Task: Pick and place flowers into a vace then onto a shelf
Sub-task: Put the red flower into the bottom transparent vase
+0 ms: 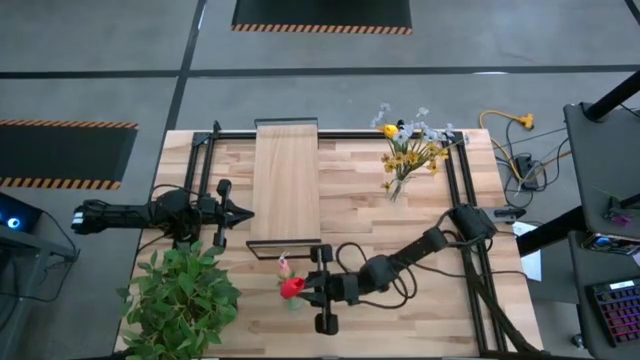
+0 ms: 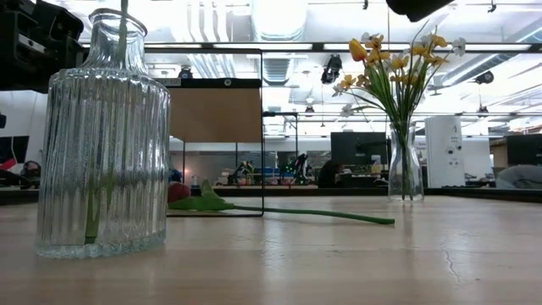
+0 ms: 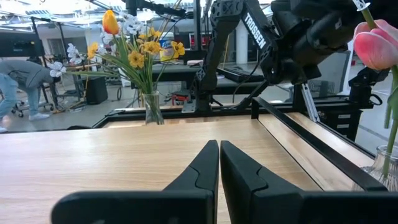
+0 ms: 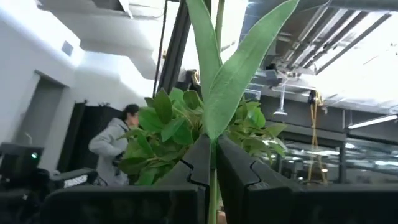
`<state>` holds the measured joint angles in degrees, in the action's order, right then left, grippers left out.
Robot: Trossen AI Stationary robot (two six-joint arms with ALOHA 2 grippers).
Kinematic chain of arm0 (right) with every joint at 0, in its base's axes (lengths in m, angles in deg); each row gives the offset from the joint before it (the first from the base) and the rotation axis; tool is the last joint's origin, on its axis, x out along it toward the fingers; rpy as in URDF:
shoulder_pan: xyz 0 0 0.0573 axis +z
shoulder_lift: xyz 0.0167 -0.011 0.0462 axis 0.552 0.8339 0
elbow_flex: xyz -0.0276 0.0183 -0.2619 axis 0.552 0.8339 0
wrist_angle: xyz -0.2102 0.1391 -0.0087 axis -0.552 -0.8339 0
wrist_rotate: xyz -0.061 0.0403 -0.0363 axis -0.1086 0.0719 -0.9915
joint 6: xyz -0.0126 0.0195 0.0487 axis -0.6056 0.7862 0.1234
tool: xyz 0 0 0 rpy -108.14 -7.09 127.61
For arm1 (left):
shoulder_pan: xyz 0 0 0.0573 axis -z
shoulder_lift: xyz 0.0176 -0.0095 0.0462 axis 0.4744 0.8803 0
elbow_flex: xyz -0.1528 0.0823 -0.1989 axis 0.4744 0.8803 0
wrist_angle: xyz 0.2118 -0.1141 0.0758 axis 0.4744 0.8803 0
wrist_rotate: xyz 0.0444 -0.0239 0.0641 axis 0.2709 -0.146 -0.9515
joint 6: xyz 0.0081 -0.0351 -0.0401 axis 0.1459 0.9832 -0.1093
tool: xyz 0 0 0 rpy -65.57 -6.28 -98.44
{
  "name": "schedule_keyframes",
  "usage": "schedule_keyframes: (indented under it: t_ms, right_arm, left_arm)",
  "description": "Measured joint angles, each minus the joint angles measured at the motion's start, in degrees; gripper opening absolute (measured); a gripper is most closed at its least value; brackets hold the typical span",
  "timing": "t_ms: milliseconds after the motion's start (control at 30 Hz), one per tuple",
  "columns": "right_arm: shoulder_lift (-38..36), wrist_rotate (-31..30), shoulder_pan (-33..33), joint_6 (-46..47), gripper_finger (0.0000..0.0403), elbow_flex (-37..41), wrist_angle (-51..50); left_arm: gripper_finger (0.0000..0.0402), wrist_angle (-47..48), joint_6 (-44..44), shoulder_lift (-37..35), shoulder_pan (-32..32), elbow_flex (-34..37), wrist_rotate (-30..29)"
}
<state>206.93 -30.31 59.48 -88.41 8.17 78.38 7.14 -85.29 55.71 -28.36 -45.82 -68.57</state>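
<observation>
We see the right gripper [image 1: 308,287] clamped on a tulip stem [image 4: 213,186] held upright, red bloom [image 1: 291,288] topmost, above the ribbed vase [image 2: 102,140] near the table's front edge; our left gripper [image 3: 219,163], fingers pressed together, rests beside the shelf [image 1: 286,180].

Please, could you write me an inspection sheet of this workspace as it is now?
Surface: wooden table, with the shelf standing on it.
Job's things: pink tulip in the ribbed vase; lying tulip flat on the table; yellow bouquet in a second vase.
Clutter: leafy plant at a table corner.
Grippers: left gripper shut, empty, beside the shelf; right gripper shut on the red tulip above the ribbed vase.
Cables: yellow cable on the floor.
Surroundings: person in the room beyond.
</observation>
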Motion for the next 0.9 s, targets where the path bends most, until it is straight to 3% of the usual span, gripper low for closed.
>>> schedule_keyframes:
  t_ms: [233,600,900]
  right_arm:
    - [0.03,4.96,-0.86,1.38,0.0009,-0.16,-5.43]
    - [-0.01,8.88,-1.81,3.12,0.0009,-3.13,-4.87]
    - [8.27,5.74,-1.81,0.71,0.0009,-9.4,-1.83]
  left_arm:
    - [0.0,0.01,-0.01,-0.02,0.0,0.0,0.0]
    - [0.0,-0.02,-0.01,-0.02,0.0,0.0,0.0]
    - [0.0,0.05,0.01,0.0,0.0,0.0,0.0]
